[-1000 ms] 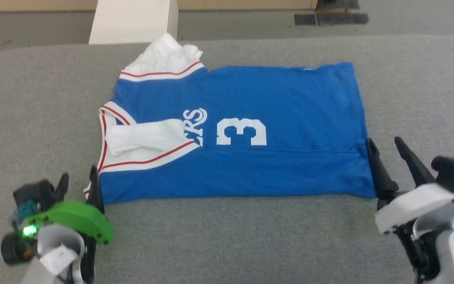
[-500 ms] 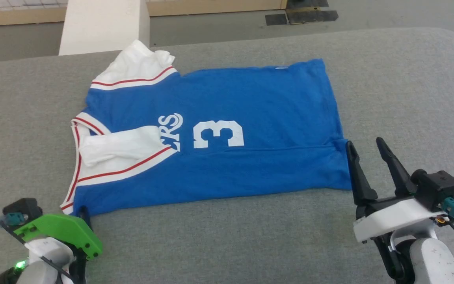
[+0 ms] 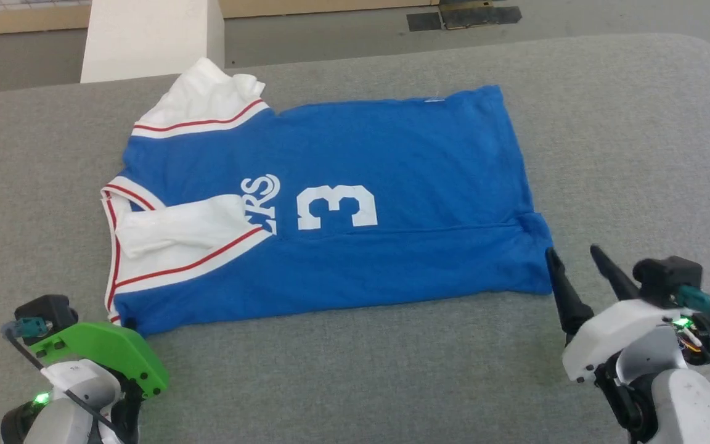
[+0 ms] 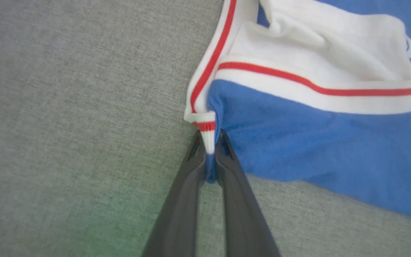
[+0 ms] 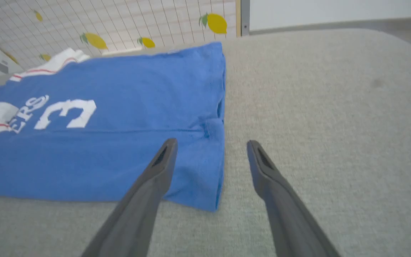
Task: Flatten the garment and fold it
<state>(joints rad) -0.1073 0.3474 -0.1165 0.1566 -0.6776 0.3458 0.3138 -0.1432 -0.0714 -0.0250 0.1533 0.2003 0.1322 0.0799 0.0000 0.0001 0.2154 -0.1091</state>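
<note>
One corner gripped — jaws of your left gripper (image 4: 211, 141) pinch the garment (image 3: 392, 154) lying on the grey surface (image 3: 626, 135), your right gripper (image 5: 211, 142) gapes empty at its hem, so pulling now could skew it.

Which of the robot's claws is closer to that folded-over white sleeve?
Left. The left gripper pinches a corner of the garment beside the sleeve; the right gripper sits open at the opposite end.
</note>
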